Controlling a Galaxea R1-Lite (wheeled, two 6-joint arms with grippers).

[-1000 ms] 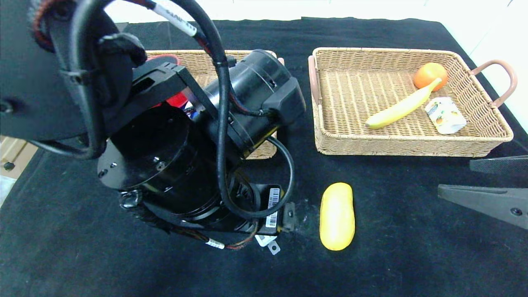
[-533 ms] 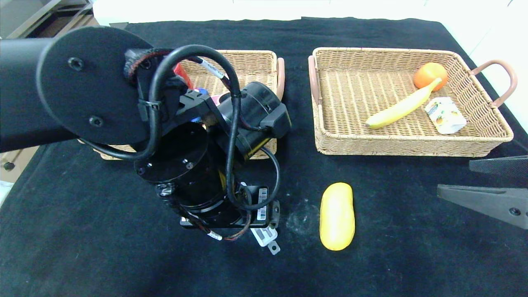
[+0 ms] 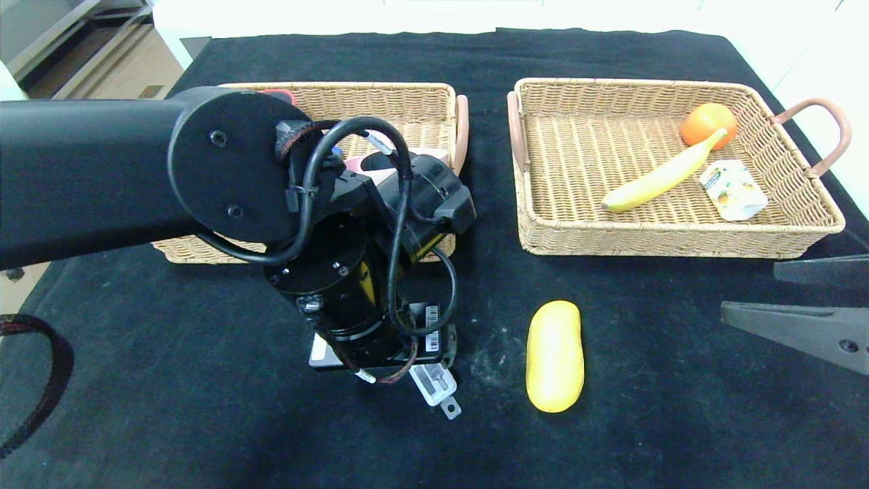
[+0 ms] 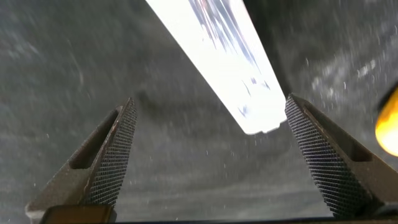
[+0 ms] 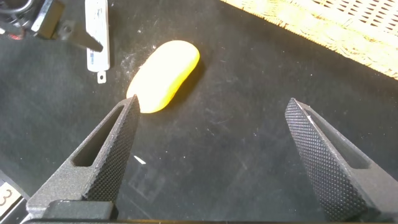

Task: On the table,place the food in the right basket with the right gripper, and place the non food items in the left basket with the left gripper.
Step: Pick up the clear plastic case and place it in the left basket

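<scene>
Head view first. Left arm reaches across the front of the left basket (image 3: 407, 95) and points down at the table (image 3: 136, 407), its wrist over a slim white case (image 3: 434, 384) lying on the cloth; the left gripper's fingers are hidden under the wrist from here. Pink items show in that basket behind the arm. A yellow fruit (image 3: 555, 356) lies on the cloth just right of the case, apart from it, in front of the right basket (image 3: 801, 224). That basket holds a banana (image 3: 660, 178), an orange (image 3: 707, 123) and a carton (image 3: 733, 189), the banana lying across its middle and the other two toward its right end. The right gripper (image 3: 808, 305) sits at the right edge, low and near the basket's front corner, fingers apart.

Left wrist view: left gripper (image 4: 217, 155) is spread wide over the cloth, with the end of the case (image 4: 217, 50) between and beyond the fingertips, touched by neither. An edge of the fruit (image 4: 388, 121) shows beside one finger.

Right wrist view: right gripper (image 5: 214, 134) is spread and holds nothing. The fruit (image 5: 165, 74) lies just beyond one fingertip, the case (image 5: 97, 34) farther off, the basket's wall (image 5: 323, 25) to the other side.
</scene>
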